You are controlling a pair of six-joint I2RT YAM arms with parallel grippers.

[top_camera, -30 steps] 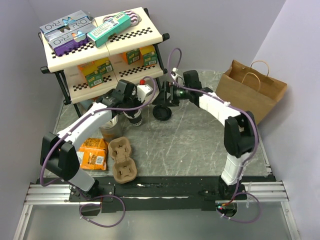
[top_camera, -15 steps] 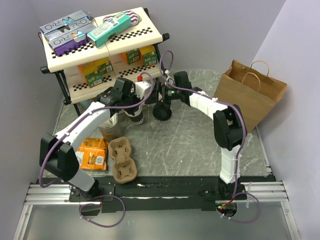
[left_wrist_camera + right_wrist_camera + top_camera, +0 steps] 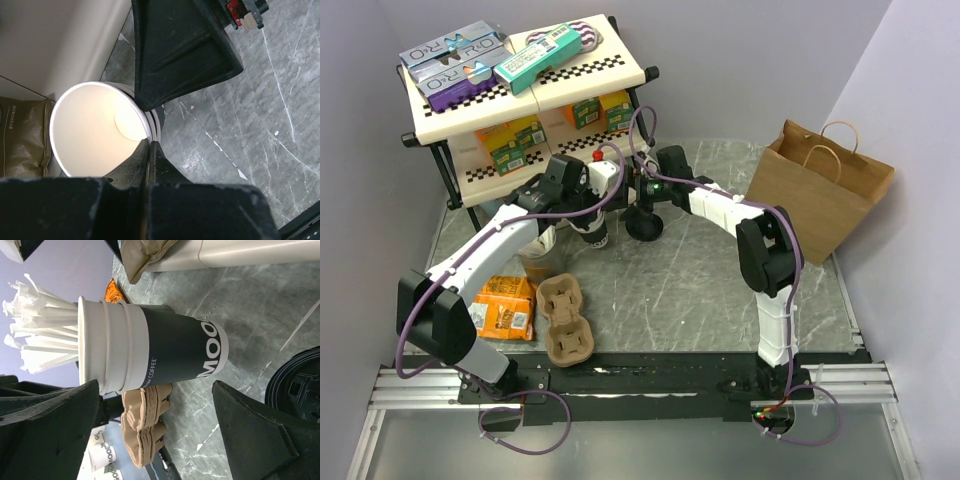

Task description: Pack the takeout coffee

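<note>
Cup (image 3: 165,347): lidless, held up off desk (image 3: 720,280), ahead of wide right jaws and centred in their gap, probably lined up for a grasp. Left jaws: narrow, gripping cup rim. Lid (image 3: 297,390): flat on desk just outside right jaws, not yet fitted. Bag (image 3: 820,185): well apart.

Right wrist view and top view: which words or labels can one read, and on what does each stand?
"MOO", then cut off by the curve: large white letters on the cup.
"COFFEE": small print on the same cup; what precedes it is unreadable.
Shelf boxes and orange bag, top view: print too blurred to read.
Left wrist view: none.
</note>
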